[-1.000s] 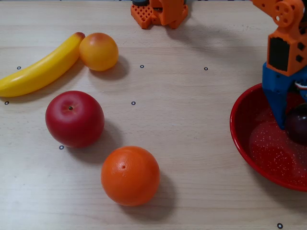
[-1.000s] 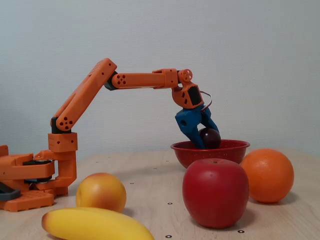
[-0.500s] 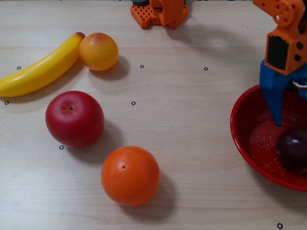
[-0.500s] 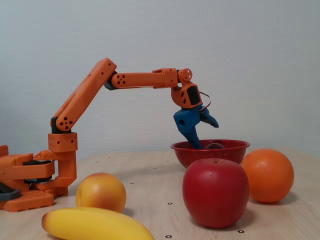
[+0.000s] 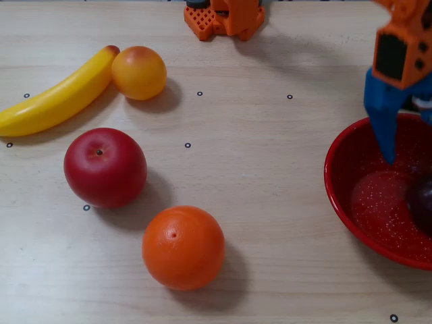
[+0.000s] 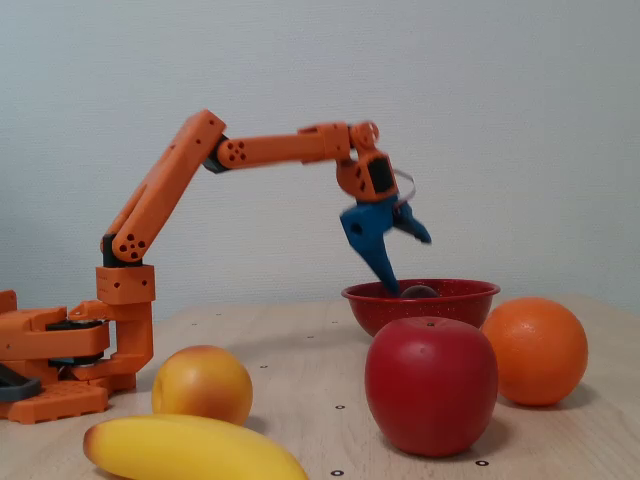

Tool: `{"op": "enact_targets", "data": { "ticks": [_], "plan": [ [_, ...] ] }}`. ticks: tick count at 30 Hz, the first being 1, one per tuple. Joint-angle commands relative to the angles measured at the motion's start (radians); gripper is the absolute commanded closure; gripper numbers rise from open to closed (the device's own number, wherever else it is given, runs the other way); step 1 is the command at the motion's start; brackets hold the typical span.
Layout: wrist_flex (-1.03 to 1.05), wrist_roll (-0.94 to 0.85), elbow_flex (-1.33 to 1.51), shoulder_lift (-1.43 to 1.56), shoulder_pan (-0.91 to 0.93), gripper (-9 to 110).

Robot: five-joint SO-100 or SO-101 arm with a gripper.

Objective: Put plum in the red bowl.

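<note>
Task essentially done, judging from how things lie. Plum point(image 5: 422, 202) inside the red bowl point(image 5: 337, 177), at the far right edge of the overhead view, resting on the speckled floor toward the right side of the basin and partly cut off by the frame. In the fixed view, only the dark top of the plum point(image 6: 419, 291) showing above the rim of the red bowl point(image 6: 372, 301), right of centre.

Gripper point(image 6: 407, 258) spread wide above the bowl, gripping nothing: one long blue finger angled down toward the rim, the shorter one flared out to the right, clear air between them. In the overhead view, only the blue finger in sight at the upper right, its tip over the bowl's inside and apart from the plum; the second finger out of frame.

Left to do, by this reading: nothing but clearing the arm away from the bowl.

Bowl contents: the plum alone, no other fruit inside. Outside it, on the table point(image 5: 270, 169): apple point(image 5: 105, 167) at centre left, orange point(image 5: 183, 247) at lower centre, peach point(image 5: 138, 72) and banana point(image 5: 57, 96) touching at upper left. All well apart from the bowl in the overhead view.
</note>
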Motion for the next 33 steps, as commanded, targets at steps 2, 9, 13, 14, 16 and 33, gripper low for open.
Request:
{"op": "enact_targets", "data": {
  "ticks": [2, 9, 13, 14, 16, 33],
  "plan": [
    [0.028, 0.0, -0.1, 0.245, 0.04, 60],
    [0.029, 0.0, 0.002, 0.379, 0.074, 81],
    [0.048, 0.0, 0.044, 0.437, 0.089, 97],
    [0.057, 0.0, 0.049, 0.448, 0.094, 100],
    [0.072, 0.0, 0.06, 0.471, 0.103, 102],
    [0.015, 0.006, 0.629, 0.992, 0.275, 102]
  ]
}}
